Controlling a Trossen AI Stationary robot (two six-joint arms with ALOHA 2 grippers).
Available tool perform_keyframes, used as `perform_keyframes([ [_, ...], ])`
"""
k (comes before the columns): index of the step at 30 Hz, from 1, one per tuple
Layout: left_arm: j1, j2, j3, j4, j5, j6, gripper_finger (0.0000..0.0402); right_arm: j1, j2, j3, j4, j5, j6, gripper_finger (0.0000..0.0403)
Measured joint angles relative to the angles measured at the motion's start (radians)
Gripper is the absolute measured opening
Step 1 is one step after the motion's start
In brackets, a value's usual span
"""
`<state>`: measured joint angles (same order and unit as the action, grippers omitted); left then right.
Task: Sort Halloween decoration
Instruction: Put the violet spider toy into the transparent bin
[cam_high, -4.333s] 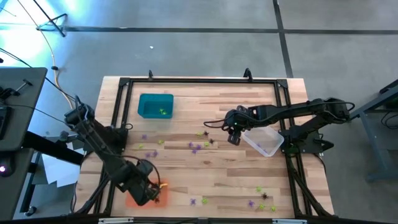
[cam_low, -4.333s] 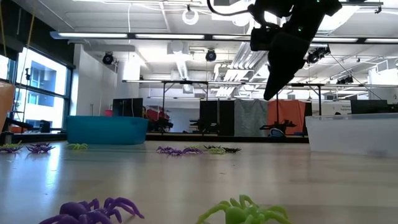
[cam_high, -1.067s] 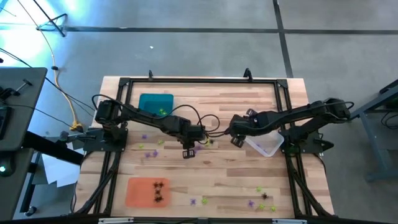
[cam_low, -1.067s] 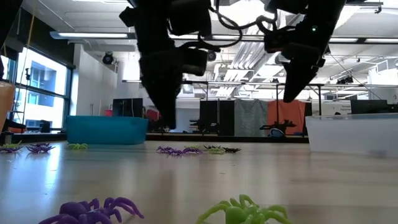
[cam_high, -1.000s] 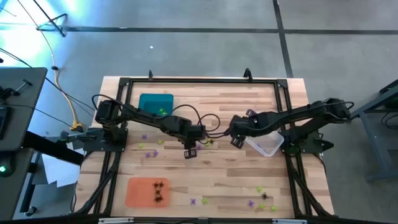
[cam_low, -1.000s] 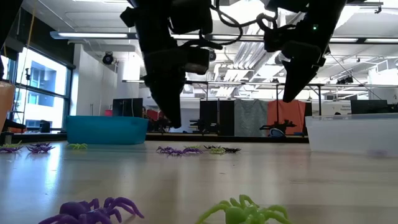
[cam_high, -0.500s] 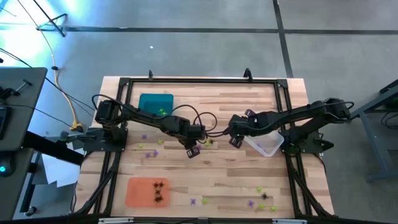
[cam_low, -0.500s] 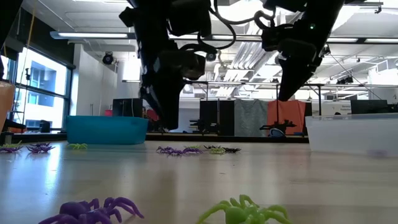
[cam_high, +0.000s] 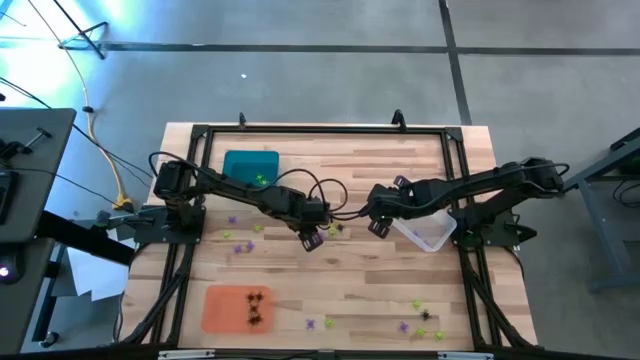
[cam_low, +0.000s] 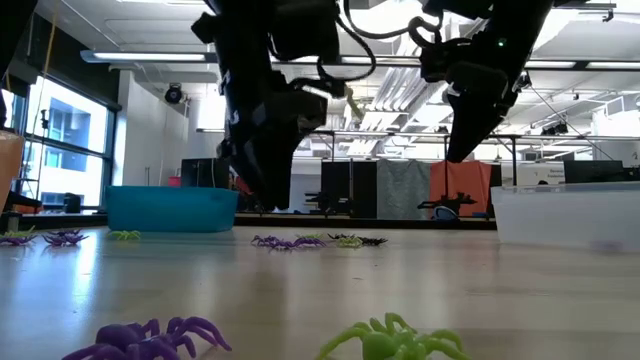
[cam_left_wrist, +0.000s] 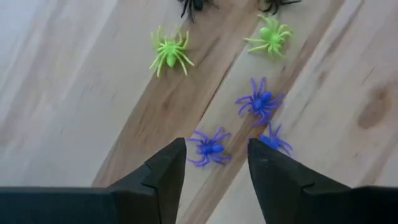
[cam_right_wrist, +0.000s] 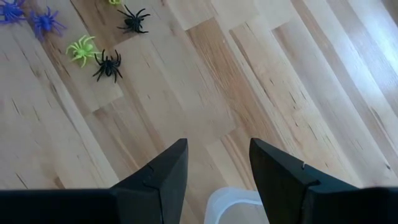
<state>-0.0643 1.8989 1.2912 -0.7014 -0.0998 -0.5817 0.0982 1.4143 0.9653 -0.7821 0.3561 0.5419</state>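
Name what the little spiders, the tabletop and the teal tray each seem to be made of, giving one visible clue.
Spiders: likely moulded plastic; bright solid colours.
Tabletop: wood, matte; grain and plank seams.
Teal tray: probably plastic; uniform opaque colour, rounded corners.

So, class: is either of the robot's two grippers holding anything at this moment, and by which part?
Nothing is held. The left gripper hangs open above a small purple plastic spider on the wooden table; the right gripper is open and empty too.
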Motion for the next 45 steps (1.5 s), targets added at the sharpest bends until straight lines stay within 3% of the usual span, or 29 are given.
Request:
perform_keyframes([
  [16,0.0,0.106,0.004,-0.013,0.017,0.008,0.0155,0.0,0.0,0.0,0.025,0.0,0.0,0.0169],
  [21,0.0,0.106,0.002,-0.034,0.0,0.01,0.0117,0.0,0.0,0.0,0.03,0.0,0.0,0.0169],
  [28,0.016,0.106,0.001,-0.046,0.017,0.033,0.0014,0.0,0.0,0.0,0.032,0.0,0.0,0.0169],
  [41,0.024,0.117,0.073,-0.108,0.053,0.088,0.0001,0.0,0.0,0.0,0.036,0.0,0.0,0.0169],
  [45,0.024,0.116,0.124,-0.183,0.014,0.13,0.0001,0.0,0.0,0.0,0.053,0.001,-0.023,0.0169],
])
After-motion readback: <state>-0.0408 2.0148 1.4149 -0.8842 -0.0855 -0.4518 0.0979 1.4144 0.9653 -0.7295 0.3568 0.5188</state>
